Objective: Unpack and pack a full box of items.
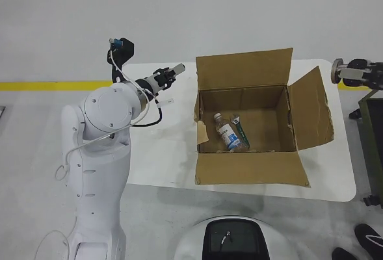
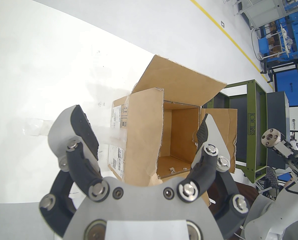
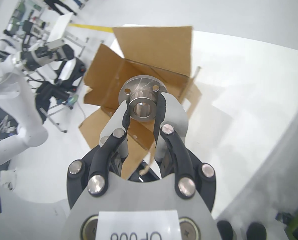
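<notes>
- Clamps a metal flange (image 3: 141,84) by its hub with the right gripper (image 3: 142,106), fingers narrowed tight against it.
- Holds that gripper just past the far right corner of the white table (image 1: 158,149), well right of the cardboard box (image 1: 250,168).
- Spreads the left gripper (image 2: 142,121) wide, pads well apart.
- Hangs it over the table's far left part, just left of the box, pointed at the box's left wall.
- Has the box upright on the table's middle, flaps open.
- Has a bottle (image 1: 226,132) lying on its side on the box floor, near the left wall, with a green item (image 1: 240,132) against its right side.
</notes>
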Controlling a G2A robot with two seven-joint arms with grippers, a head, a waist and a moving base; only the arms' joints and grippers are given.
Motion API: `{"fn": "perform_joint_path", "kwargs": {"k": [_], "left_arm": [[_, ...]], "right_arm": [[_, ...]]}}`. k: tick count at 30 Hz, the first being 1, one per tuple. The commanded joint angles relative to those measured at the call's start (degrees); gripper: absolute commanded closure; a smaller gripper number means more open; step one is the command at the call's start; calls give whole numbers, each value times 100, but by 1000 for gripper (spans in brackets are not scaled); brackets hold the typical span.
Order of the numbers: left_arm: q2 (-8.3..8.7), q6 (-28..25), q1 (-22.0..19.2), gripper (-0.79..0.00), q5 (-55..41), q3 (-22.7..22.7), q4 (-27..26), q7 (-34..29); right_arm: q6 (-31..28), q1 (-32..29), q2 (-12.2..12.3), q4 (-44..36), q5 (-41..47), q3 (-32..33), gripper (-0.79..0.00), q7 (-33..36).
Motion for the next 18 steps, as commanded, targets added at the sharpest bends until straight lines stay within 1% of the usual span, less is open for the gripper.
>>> {"fn": "perform_joint_path", "kwargs": {"k": [1, 4, 7, 9, 12, 15, 16, 18], "left_arm": [[0, 0, 0, -785, 0, 0, 0, 0], [0, 0, 0, -785, 0, 0, 0, 0], [0, 0, 0, -785, 0, 0, 0, 0], [0, 0, 0, -785, 0, 0, 0, 0], [0, 0, 0, -785, 0, 0, 0, 0], [0, 0, 0, -785, 0, 0, 0, 0], [0, 0, 0, -785, 0, 0, 0, 0], [0, 0, 0, -785, 0, 0, 0, 0]], "right_arm": [[44, 134, -17, -134, -121, -450, 0, -103], [217, 347, -68, -208, -382, -1155, 0, -356], [503, 638, -143, -198, -1111, -2019, 0, -649], [747, 850, -227, -112, -1683, -2706, 0, -842], [1141, 1247, -390, 153, -2632, -3695, 0, -1141], [1492, 1605, -603, 659, -2851, -4462, 0, -1306], [1596, 1704, -669, 853, -3149, -4755, 0, -1306], [1685, 1901, -817, 1159, -3271, -5162, 0, -1399]]}}
